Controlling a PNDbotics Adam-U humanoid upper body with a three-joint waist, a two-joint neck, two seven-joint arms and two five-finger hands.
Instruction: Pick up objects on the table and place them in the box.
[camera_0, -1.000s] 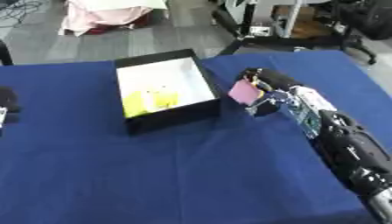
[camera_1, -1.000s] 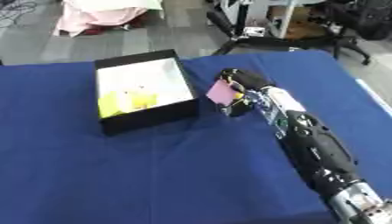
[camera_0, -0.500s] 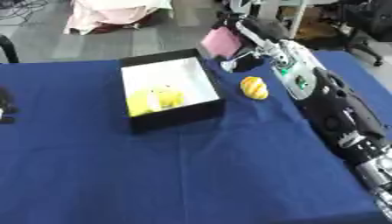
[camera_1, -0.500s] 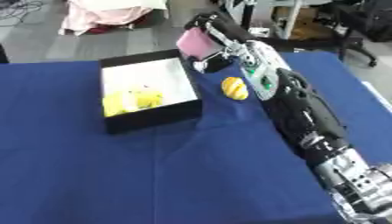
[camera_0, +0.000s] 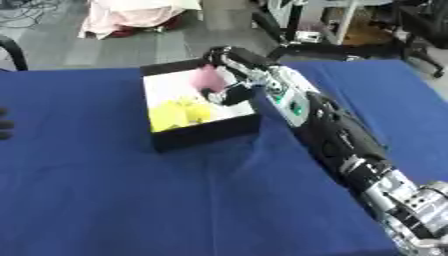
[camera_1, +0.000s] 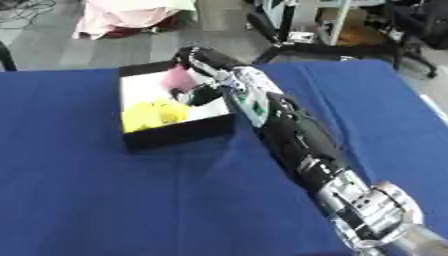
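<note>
A: Where is the right hand (camera_0: 229, 75)?

B: Over the box (camera_0: 203, 134), reaching in from the right. The arm runs from the near right corner diagonally across the blue table (camera_0: 131, 200) and ends above the box's far right part.

A: Is it holding anything?

B: Yes, a pink object (camera_0: 208, 79). The fingers curl round it from above and from the right, so it sits pinched in the hand, inside the outline of the box and near its far wall. It does not touch the white floor of the box but hangs above it.

A: What else is in the box?

B: A yellow object (camera_0: 179, 112), lying on the floor toward the near left part. It is apart from the pink one, nearer the viewer.

A: How does the box stand?

B: It is a black box with a white inside, open at the top, a bit askew on the blue cloth, left of the table's middle and toward the far side.

A: And the left hand (camera_0: 4, 125)?

B: Only a dark sliver of it shows at the left edge of the left eye view, well apart from the box. Whether its fingers are apart or together I cannot tell.
</note>
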